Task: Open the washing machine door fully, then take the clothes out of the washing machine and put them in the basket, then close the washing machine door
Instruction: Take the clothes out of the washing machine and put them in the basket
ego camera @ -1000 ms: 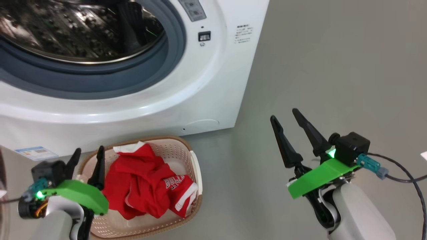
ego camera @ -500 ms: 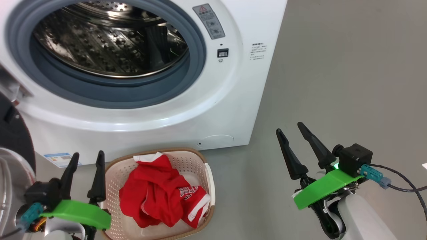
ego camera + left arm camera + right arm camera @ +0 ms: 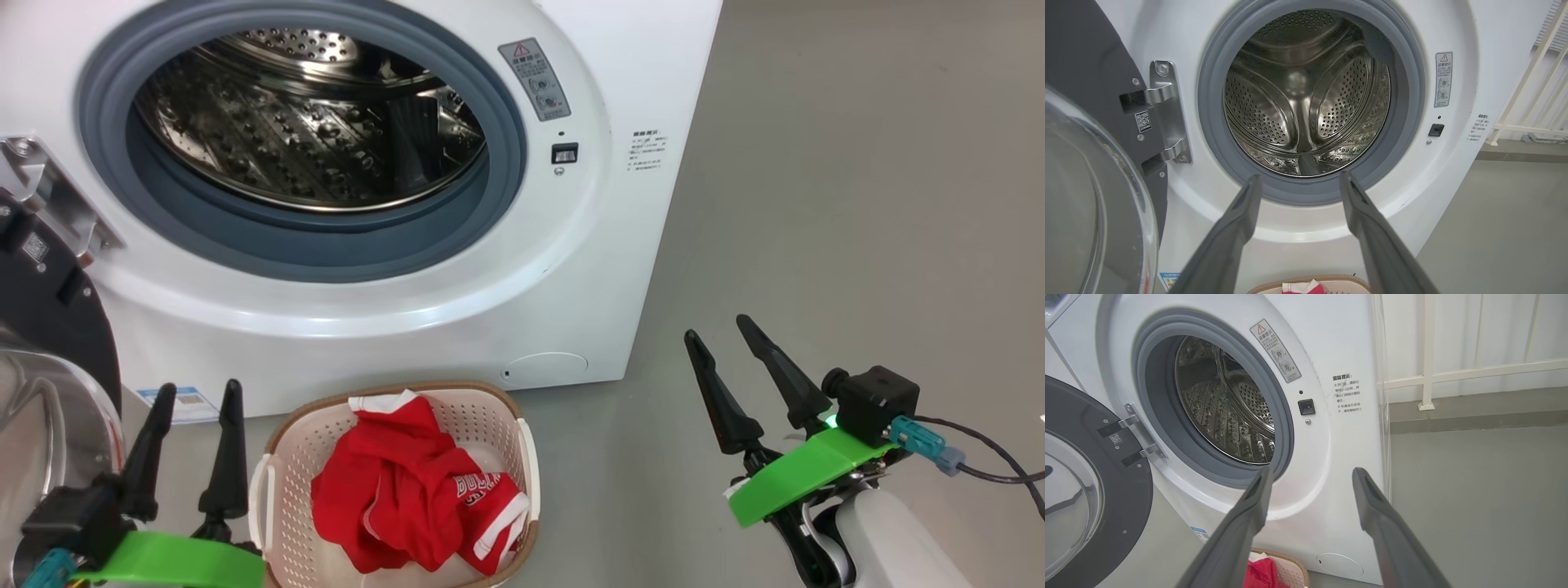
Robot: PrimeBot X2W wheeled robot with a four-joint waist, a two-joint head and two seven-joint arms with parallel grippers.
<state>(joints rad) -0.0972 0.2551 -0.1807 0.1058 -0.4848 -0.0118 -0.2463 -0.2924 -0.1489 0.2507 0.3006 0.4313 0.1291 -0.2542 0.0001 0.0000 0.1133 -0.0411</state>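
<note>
Clothes (image 3: 400,490) in basket (image 3: 526,457); drum (image 3: 1298,102) empty. Door (image 3: 65,327) open: rigid, hinged, rim likely slick. Push outer rim, not glass. Left hand (image 3: 199,385), right hand (image 3: 718,327): spread, empty.

Grey floor (image 3: 857,204) bears the washing machine (image 3: 588,245); the basket (image 3: 490,420) just before it.

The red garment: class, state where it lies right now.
In the head view, lower centre, the red garment lies crumpled inside the basket on the floor, just in front of the washing machine.
</note>
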